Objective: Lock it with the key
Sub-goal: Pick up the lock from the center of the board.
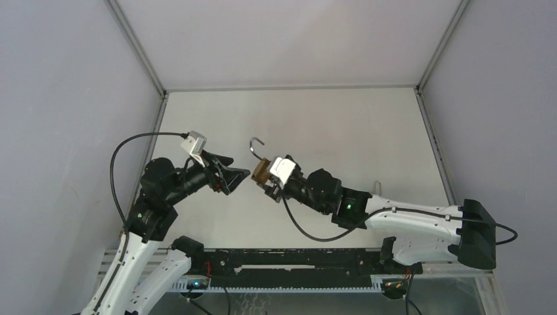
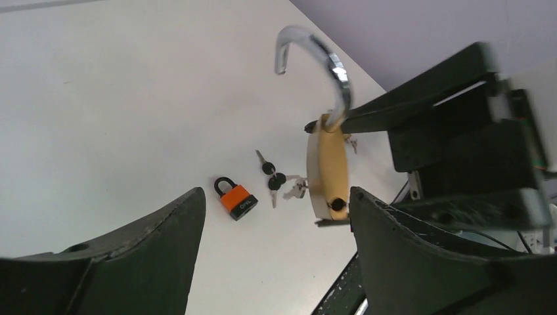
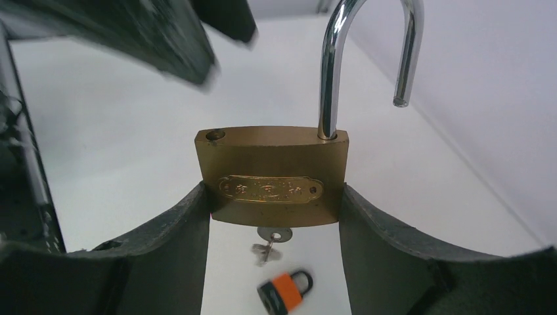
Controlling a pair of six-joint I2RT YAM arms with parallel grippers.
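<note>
My right gripper [image 3: 272,193] is shut on the body of a brass padlock [image 3: 270,172] and holds it above the table. Its steel shackle [image 3: 332,65] is swung open. A silver key [image 3: 272,234] sits in the keyhole at the bottom, with more keys hanging from its ring. In the top view the padlock [image 1: 261,170] is between the two grippers. My left gripper [image 1: 238,176] is open and empty, just left of the padlock. In the left wrist view the padlock [image 2: 327,167] is beside my right finger [image 2: 394,249], and the left gripper [image 2: 276,197] holds nothing.
A small orange and black padlock [image 2: 235,198] lies shut on the white table, also in the right wrist view [image 3: 284,292]. A bunch of black-headed keys [image 2: 270,176] lies next to it. Grey walls enclose the table on three sides.
</note>
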